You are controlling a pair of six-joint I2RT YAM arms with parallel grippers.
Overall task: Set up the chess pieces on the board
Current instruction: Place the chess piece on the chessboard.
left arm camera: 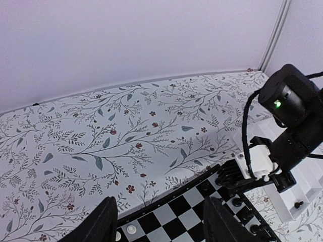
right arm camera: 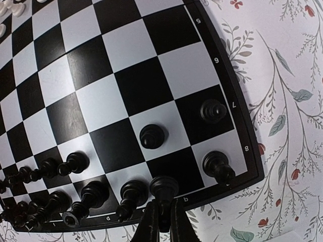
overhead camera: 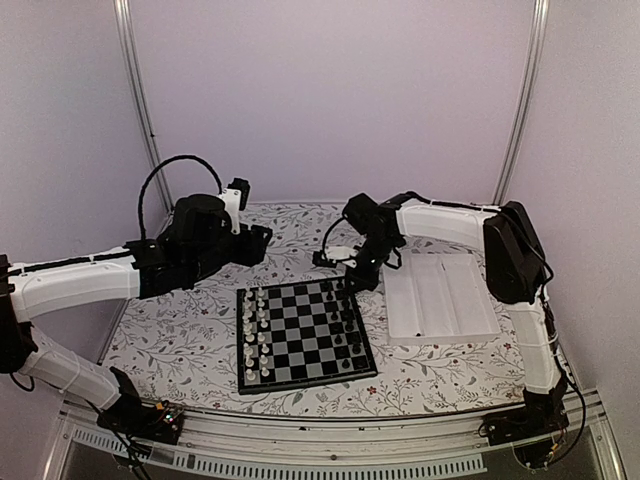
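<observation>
While R gripper (right arm camera: pixel 163 210) clamps black chess piece (right arm camera: pixel 164 186) at board (right arm camera: pixel 126 75) edge, bottom centre, L gripper (left arm camera: pixel 162 223) hangs released.

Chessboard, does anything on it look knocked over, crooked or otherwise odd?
Nothing looks broken or spilled. On the chessboard, the black pieces along the lettered rim crowd together and lean unevenly toward one corner, though the lens may exaggerate that. One small black piece sits apart in the white tray.
</observation>
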